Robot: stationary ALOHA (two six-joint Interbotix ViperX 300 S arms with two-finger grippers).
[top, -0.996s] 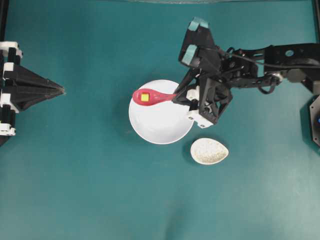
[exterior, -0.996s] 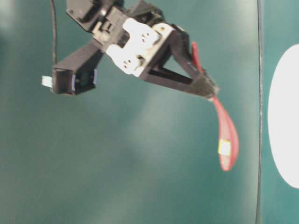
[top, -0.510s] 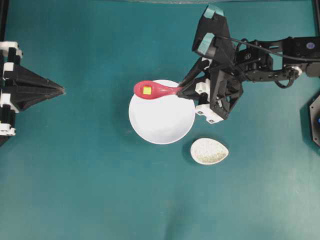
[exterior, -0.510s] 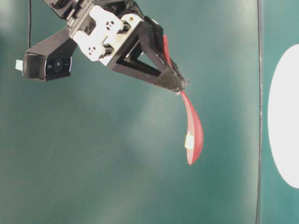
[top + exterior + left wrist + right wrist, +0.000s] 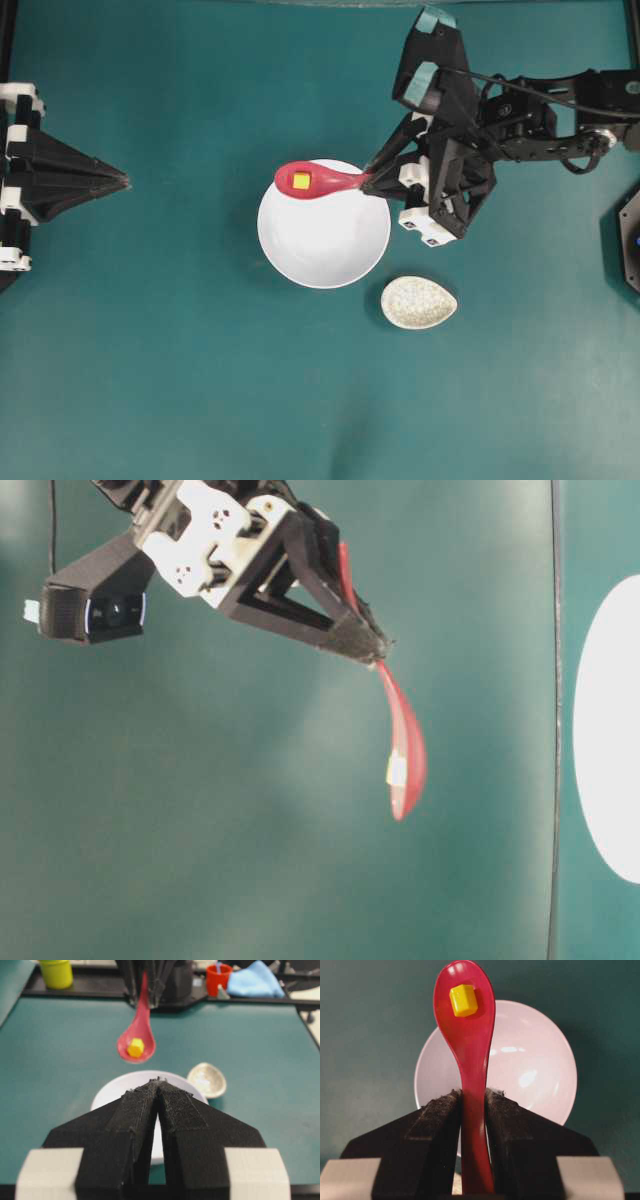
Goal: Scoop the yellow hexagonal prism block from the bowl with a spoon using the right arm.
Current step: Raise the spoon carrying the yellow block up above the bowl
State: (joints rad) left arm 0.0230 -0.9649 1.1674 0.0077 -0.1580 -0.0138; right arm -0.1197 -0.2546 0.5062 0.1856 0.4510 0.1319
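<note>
My right gripper (image 5: 371, 178) (image 5: 474, 1094) (image 5: 378, 650) is shut on the handle of the red spoon (image 5: 318, 180) (image 5: 469, 1045) (image 5: 402, 748) (image 5: 137, 1030). The spoon's head is held in the air over the far rim of the white bowl (image 5: 324, 232) (image 5: 535, 1065) (image 5: 120, 1089) (image 5: 608, 730). The yellow hexagonal prism block (image 5: 301, 181) (image 5: 463, 1000) (image 5: 135, 1048) (image 5: 397, 771) lies in the spoon's head. Nothing else shows in the bowl. My left gripper (image 5: 124, 181) (image 5: 159, 1081) rests shut and empty at the far left, pointing at the bowl.
A speckled beige teardrop rest (image 5: 418, 303) (image 5: 206, 1079) lies just right of the bowl toward the front. Beyond the table's far edge stand a yellow cup (image 5: 56, 973), a red cup (image 5: 218, 978) and a blue cloth (image 5: 256, 981).
The right arm has lifted the spoon with the block in it and drawn it a little right and toward the far side, from inside the bowl's outline to over its far rim.
</note>
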